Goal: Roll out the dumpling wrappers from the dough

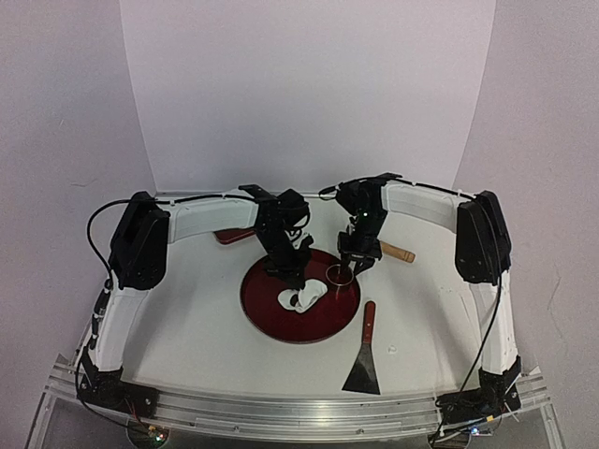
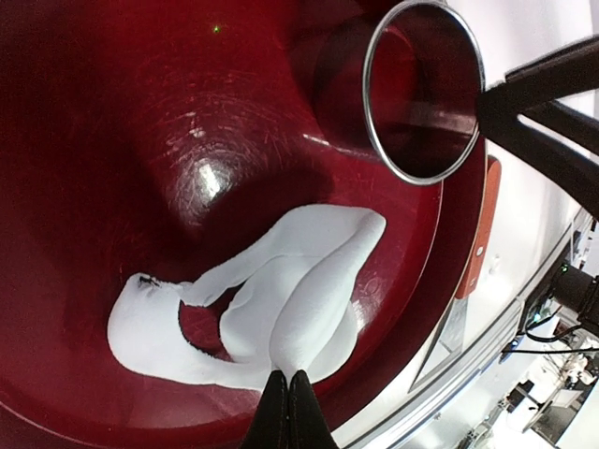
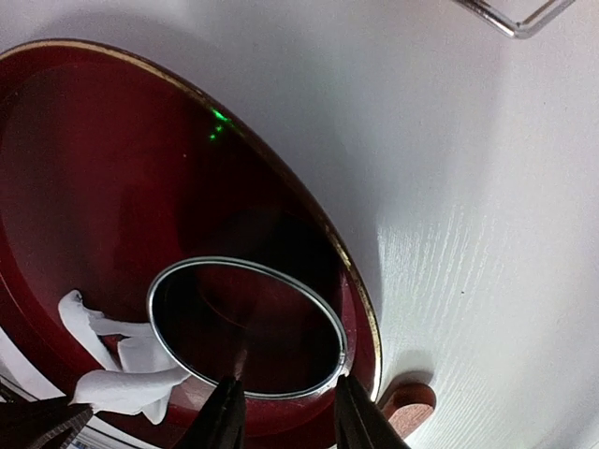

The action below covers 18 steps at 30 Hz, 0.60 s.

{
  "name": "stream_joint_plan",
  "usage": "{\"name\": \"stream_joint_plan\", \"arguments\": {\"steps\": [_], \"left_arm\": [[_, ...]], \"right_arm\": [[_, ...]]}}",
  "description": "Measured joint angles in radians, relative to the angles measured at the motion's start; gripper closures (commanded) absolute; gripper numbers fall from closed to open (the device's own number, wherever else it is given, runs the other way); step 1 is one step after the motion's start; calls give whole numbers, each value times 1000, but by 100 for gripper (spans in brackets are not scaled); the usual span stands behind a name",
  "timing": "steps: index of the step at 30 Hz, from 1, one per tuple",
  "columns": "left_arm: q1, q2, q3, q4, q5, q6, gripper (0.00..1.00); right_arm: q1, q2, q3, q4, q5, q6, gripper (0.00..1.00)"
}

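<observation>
The dough is a white, folded, irregular scrap on the round red tray. My left gripper is shut on the dough's near edge, with the fingertips pinched together on a raised fold. My right gripper is open at the shiny metal ring cutter, which stands on the tray's right part, to the right of the dough. In the right wrist view the fingers are spread apart at the ring's near rim. The ring also shows in the left wrist view. No neat round dumpling wrapper is in view.
A scraper with a red handle lies on the table right of the tray's front. A rolling pin lies behind the tray, with one wooden handle at the right and a separate dark red object at the left.
</observation>
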Motion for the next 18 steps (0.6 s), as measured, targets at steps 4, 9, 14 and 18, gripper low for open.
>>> {"name": "stream_joint_plan", "arguments": {"steps": [4, 9, 14, 18], "left_arm": [[26, -2, -28, 41, 38, -9, 100], [56, -2, -34, 85, 106, -16, 100], [57, -1, -36, 134, 206, -16, 100], [54, 1, -36, 161, 282, -14, 100]], "right_arm": [[0, -44, -2, 2, -7, 11, 69], [8, -185, -97, 65, -44, 56, 89], [40, -327, -280, 204, -120, 144, 100], [63, -375, -426, 307, -163, 228, 100]]}}
